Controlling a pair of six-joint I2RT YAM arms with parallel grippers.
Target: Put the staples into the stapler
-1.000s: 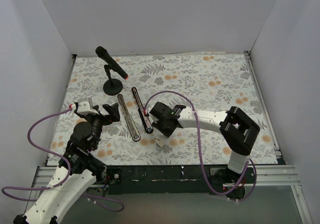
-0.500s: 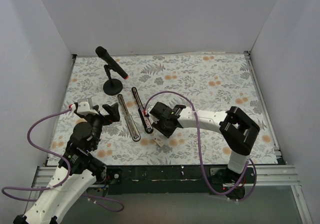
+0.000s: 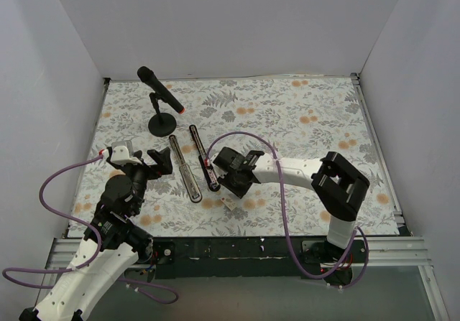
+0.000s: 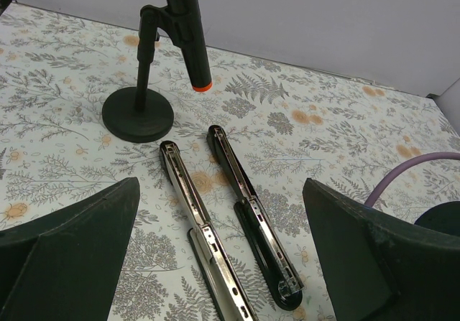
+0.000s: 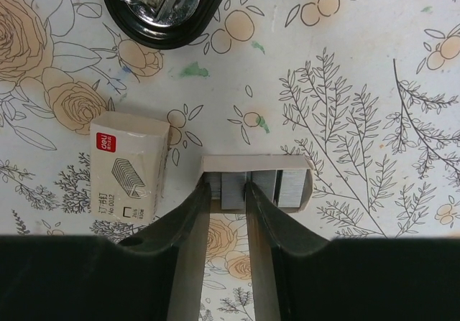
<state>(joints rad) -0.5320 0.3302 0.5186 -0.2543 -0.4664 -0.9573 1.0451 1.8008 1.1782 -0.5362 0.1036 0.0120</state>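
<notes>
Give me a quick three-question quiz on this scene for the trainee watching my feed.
1. True or false: the stapler lies opened out flat, its two halves side by side.
2. What sits between the right jaws? A) the microphone B) a staple block in its open tray C) the printed box sleeve
3. Which jaws stand wide open with nothing between them?
Key: 1 false; 2 B; 3 the left jaws.
</notes>
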